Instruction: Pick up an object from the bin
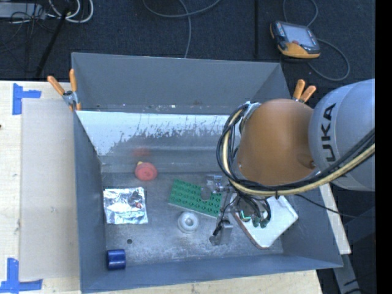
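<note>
Grey metal bin held loose items on its floor. Gripper sat low toward the bin's front right, its tip just beside the right end of a green studded plate, between a pale round cap and a white flat pad. Jaw state could not be told. Red disc lay nearer the back wall, foil packet toward the left wall, blue cylinder in the front left corner.

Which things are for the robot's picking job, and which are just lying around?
For the job: gripper, grey bin, green studded plate, red disc, foil packet, blue cylinder, pale round cap, white slab.

Just lying about: orange handset and cables on the floor outside.
</note>
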{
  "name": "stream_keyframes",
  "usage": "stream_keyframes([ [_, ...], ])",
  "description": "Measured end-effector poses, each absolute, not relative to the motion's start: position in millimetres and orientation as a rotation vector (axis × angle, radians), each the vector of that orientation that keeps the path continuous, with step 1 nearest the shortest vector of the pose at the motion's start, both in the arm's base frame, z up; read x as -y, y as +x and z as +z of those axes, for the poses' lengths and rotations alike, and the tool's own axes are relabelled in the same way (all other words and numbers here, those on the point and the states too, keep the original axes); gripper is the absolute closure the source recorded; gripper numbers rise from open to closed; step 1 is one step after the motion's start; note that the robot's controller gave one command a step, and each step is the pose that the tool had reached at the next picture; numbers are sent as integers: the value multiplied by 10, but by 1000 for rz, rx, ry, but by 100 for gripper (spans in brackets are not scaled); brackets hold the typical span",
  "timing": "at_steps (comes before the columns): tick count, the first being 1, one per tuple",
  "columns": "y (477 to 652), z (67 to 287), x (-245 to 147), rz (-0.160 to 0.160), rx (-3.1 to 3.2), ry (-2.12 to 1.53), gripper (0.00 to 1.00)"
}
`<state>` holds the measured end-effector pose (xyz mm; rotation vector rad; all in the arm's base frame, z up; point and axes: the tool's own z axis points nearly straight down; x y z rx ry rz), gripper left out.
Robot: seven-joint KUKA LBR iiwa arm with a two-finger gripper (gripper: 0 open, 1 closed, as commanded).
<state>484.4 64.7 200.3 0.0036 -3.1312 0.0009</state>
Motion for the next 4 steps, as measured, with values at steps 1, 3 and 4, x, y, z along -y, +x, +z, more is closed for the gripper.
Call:
stream_keyframes([
  [1, 5628, 1940, -622, 0, 3125, -332, 0],
  [3, 5984, 832, -453, 0, 3118, -382, 100],
  [4, 5979, 822, -453, 0, 3117, -383, 0],
])
